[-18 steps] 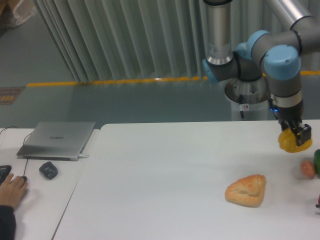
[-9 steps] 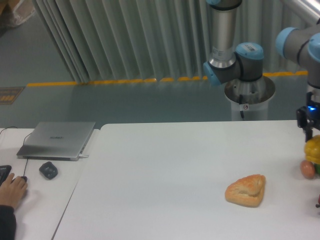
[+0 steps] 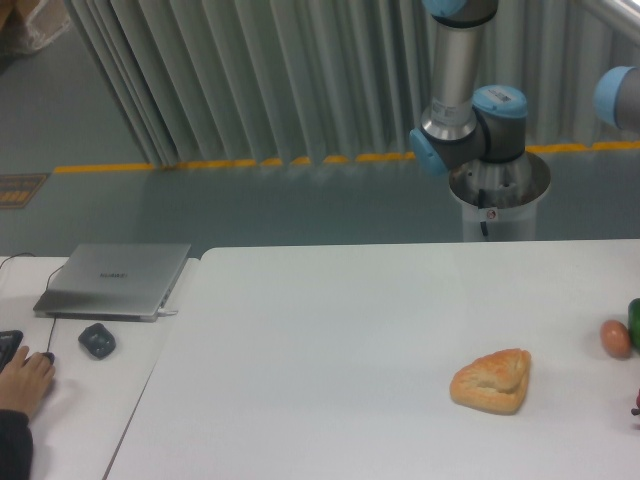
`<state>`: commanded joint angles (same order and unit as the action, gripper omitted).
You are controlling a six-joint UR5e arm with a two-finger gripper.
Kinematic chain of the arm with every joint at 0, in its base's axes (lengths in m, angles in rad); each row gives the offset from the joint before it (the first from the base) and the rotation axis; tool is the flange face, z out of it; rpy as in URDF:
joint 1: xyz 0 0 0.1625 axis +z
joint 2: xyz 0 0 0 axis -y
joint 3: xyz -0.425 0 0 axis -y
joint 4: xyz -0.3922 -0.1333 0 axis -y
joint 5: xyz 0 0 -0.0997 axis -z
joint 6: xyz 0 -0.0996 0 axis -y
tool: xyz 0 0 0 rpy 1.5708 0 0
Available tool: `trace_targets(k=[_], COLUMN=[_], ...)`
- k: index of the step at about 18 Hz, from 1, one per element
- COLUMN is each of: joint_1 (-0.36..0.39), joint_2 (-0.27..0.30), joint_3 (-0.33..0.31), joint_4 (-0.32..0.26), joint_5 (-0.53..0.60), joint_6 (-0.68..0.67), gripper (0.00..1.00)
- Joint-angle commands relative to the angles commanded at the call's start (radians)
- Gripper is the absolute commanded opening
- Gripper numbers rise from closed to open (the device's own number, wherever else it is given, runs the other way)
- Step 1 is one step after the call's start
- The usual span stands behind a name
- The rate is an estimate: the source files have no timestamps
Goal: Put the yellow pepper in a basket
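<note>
The yellow pepper is out of view; it does not show anywhere on the table. The gripper is also out of view, past the right edge of the frame. Only the arm's grey tubes and blue joints (image 3: 470, 125) show at the back, with one more blue joint (image 3: 620, 98) at the right edge. No basket shows in the frame.
A golden-brown bread piece (image 3: 492, 380) lies on the white table (image 3: 330, 360) at the right. A small orange-brown egg-shaped thing (image 3: 615, 338) and a dark green vegetable (image 3: 635, 322) sit at the right edge. A laptop (image 3: 115, 278), a mouse (image 3: 96, 340) and a person's hand (image 3: 22, 375) are at the left.
The gripper carried the yellow pepper to the right; both have now left the frame past the right edge. The bread and the egg-shaped thing have not moved.
</note>
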<state>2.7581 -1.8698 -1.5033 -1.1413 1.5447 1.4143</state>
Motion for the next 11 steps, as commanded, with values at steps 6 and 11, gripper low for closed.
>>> trace_targets(k=[6,11], joint_1=[0.072,0.126], joint_2=[-0.067,-0.094], joint_3=[0.003,0.026], joint_4=[0.041,0.054], joint_5=[0.003,0.003], joint_6=[0.018,0.081], gripper=[0.28,0.28])
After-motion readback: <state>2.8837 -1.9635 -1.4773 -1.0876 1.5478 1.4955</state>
